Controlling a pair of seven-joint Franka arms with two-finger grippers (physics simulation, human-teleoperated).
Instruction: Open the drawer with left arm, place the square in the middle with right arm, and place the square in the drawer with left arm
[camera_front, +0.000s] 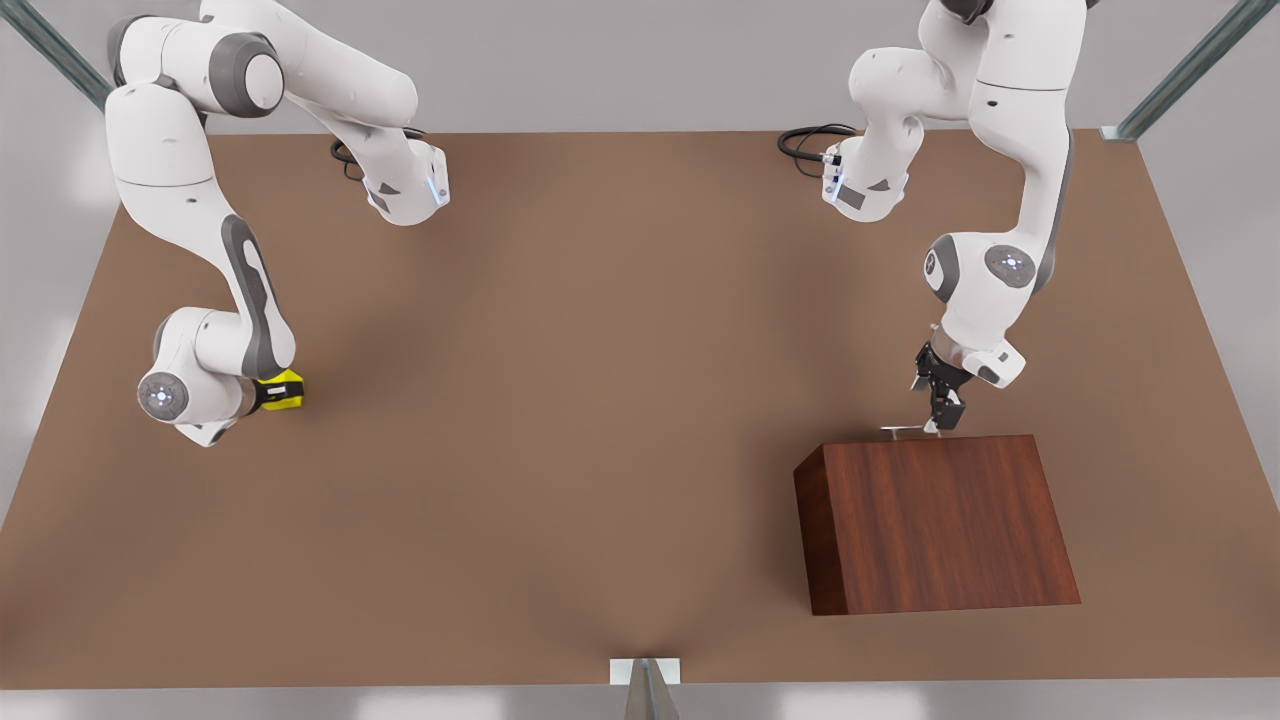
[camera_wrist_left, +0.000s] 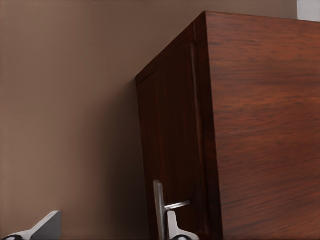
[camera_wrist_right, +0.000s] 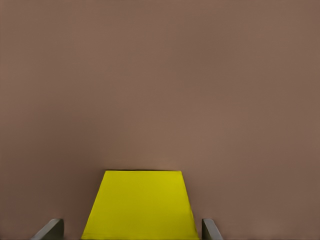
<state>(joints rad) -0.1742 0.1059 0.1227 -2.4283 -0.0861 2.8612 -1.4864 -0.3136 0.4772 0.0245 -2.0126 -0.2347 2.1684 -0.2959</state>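
A simulated robot test cell, not a lived-in room. A plain matte brown bench lies unmarked inside pale grey walls, with grey metal frame struts slanting in at the far corners and a small bracket at the near edge. 2 white Franka arms are mounted at the far side, black cables coiled by their bases.

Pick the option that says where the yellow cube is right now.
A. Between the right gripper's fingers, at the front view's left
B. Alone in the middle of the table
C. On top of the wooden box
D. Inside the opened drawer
A: the yellow cube sits between the fingers of the right gripper, far from the wooden box, whose drawer handle the left gripper is at.
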